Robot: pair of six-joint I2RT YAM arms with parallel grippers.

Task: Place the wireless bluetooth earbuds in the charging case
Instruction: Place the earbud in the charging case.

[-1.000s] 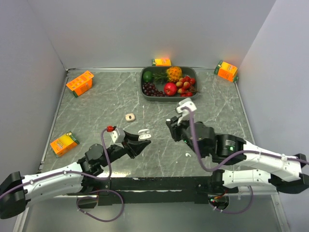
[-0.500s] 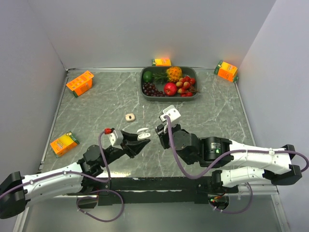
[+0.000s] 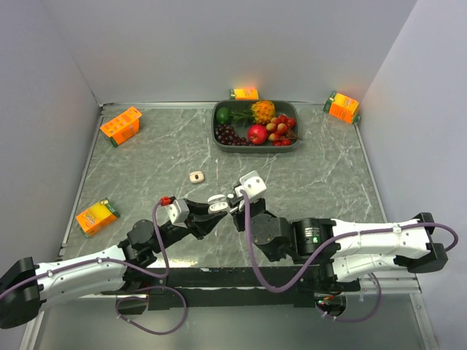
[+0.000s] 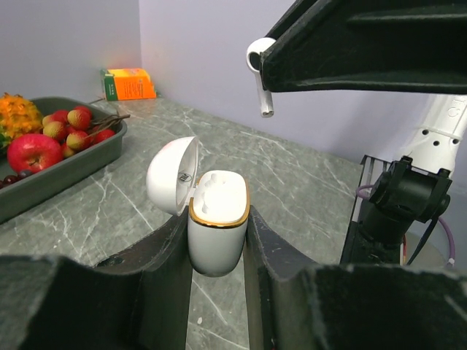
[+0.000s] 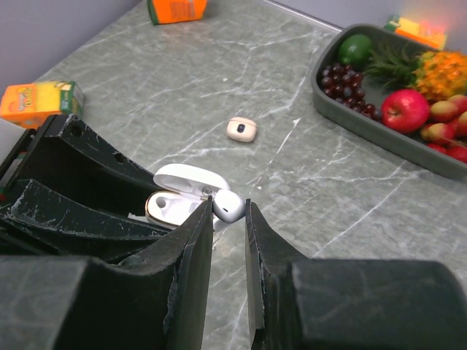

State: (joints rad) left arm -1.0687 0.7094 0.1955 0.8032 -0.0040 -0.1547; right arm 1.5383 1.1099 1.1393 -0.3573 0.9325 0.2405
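Near the bottom of the top view, the left arm (image 3: 80,273) and the right arm (image 3: 365,240) pointed in toward each other. The left end effector (image 4: 217,237) was clenched on the charging case (image 4: 219,219), holding it upright by its sides, up off the tabletop (image 3: 146,168). The case was white with a gold rim. Its lid (image 4: 174,175) was tipped open to the left in the left wrist view.

At the top middle of that view, the right end effector (image 5: 228,213) pinched one of the wireless bluetooth earbuds (image 4: 265,98), stem pointing down. The earbud hung above the open case, not touching it.

Farther back, a small beige thing (image 3: 195,176) lay alone on the tabletop. One orange juice carton (image 3: 96,217) sat at the left edge. A second carton (image 3: 120,125) sat at the upper left. A gray tray (image 4: 51,179) with an apple (image 3: 257,134) and grapes (image 3: 226,135) was at the top middle. A third carton (image 3: 244,93) sat behind it, and a fourth carton (image 3: 342,106) at the upper right.
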